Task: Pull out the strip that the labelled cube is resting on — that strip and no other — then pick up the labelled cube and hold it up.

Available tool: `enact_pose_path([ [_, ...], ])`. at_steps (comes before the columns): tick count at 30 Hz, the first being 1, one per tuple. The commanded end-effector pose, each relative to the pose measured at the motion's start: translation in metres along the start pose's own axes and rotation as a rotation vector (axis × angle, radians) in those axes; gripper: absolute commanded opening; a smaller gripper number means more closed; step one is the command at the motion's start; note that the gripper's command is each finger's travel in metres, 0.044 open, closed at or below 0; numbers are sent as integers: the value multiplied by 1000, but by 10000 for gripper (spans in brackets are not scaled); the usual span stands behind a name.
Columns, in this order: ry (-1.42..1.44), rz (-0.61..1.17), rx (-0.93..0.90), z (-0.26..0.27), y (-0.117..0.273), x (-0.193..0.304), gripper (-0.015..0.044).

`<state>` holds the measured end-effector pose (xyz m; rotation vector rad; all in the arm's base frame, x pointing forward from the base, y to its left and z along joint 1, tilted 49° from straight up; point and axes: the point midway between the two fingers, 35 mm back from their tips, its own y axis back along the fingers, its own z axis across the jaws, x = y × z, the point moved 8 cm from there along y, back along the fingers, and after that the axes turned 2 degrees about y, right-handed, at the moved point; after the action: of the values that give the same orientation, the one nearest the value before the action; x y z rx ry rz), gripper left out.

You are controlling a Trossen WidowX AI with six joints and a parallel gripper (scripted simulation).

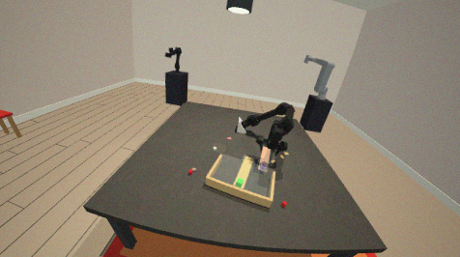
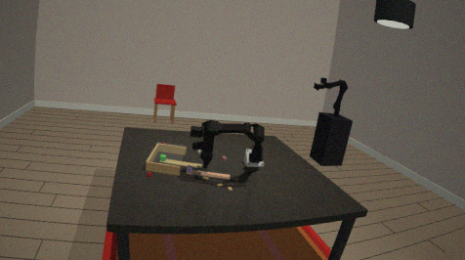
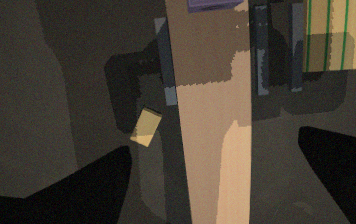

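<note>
Wrist view shows purple cube point(image 3: 212, 5) on tan strip point(image 3: 212, 125) (jaws wide).

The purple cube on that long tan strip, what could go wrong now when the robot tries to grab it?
1. The purple cube sits at the far end of the tan strip, barely in the wrist view. The open gripper holds nothing and may close short of it.
2. Dark strips lie right beside the tan one. Wide fingers could bump them.
3. A small tan block lies close by and could get knocked.
</note>
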<state>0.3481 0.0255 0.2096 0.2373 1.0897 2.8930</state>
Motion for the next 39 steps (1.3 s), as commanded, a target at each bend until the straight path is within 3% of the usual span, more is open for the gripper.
enact_pose_path([
  [1, -3, 5, 3, -2, 0, -16, 440],
  [25, 0, 3, 3, -11, 4, -84, 440],
  [32, 0, 2, 4, -11, -4, -84, 256],
  [39, 0, 2, 4, -11, -16, -85, 250],
])
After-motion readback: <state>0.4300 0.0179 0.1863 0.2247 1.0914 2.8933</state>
